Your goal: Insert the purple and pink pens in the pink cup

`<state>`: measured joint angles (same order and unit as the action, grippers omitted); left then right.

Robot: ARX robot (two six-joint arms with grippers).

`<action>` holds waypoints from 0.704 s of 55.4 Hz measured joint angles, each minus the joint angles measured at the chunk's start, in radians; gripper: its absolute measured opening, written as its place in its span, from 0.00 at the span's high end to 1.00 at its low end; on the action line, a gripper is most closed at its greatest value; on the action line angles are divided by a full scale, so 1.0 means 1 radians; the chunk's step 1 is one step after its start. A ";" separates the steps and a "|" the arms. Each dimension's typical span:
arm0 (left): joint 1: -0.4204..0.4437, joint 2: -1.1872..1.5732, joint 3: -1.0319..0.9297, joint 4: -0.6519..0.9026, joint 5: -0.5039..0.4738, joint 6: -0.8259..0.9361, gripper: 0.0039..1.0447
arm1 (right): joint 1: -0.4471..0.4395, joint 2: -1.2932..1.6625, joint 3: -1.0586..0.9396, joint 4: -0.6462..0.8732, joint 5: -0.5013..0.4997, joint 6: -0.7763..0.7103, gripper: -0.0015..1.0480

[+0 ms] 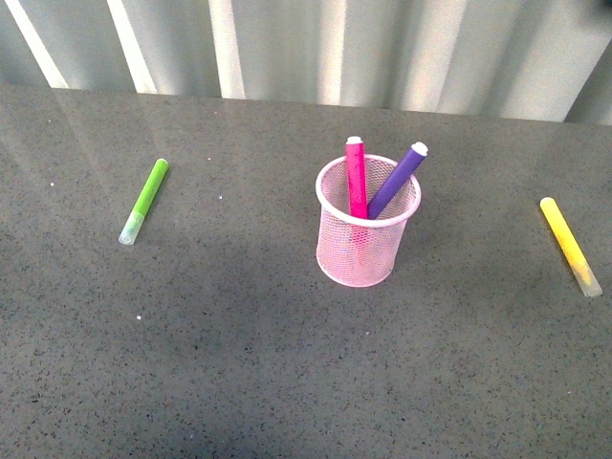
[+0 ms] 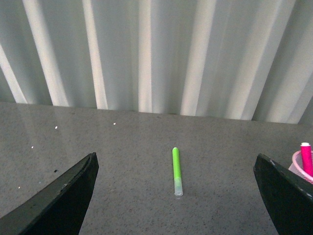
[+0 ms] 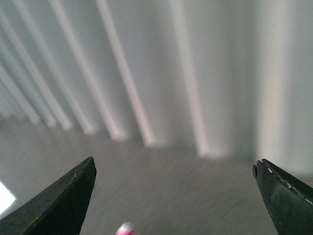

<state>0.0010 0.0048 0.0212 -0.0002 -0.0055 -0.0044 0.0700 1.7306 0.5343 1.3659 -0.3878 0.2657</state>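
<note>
The pink cup [image 1: 367, 229] stands upright at the middle of the grey table. The pink pen [image 1: 356, 179] and the purple pen [image 1: 395, 180] both stand inside it, leaning on the rim with their ends up. Only a blurred part of my right arm shows in the front view, at the top right corner. My left gripper [image 2: 176, 171] is open with nothing between its fingers; the cup's rim [image 2: 299, 165] and the pink pen [image 2: 306, 157] show at the edge of that view. My right gripper [image 3: 173, 174] is open and empty, with the blurred tip of the pink pen [image 3: 124, 229] just below it.
A lime-green marker [image 1: 144, 200] lies on the table left of the cup, also in the left wrist view [image 2: 176, 171]. A yellow marker [image 1: 570, 246] lies near the right edge. A corrugated white wall [image 1: 316, 48] runs along the back of the table.
</note>
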 joint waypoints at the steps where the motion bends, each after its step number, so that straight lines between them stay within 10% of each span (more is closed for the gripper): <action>1: 0.000 -0.001 0.000 0.000 0.000 0.000 0.06 | -0.032 -0.070 -0.012 -0.005 0.003 -0.002 0.07; 39: -0.001 -0.004 0.000 0.000 0.004 0.000 0.06 | -0.299 -0.934 -0.450 -0.485 -0.008 -0.064 0.07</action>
<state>-0.0002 0.0010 0.0212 -0.0002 -0.0017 -0.0044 -0.2287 0.7963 0.0845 0.8810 -0.3954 0.2016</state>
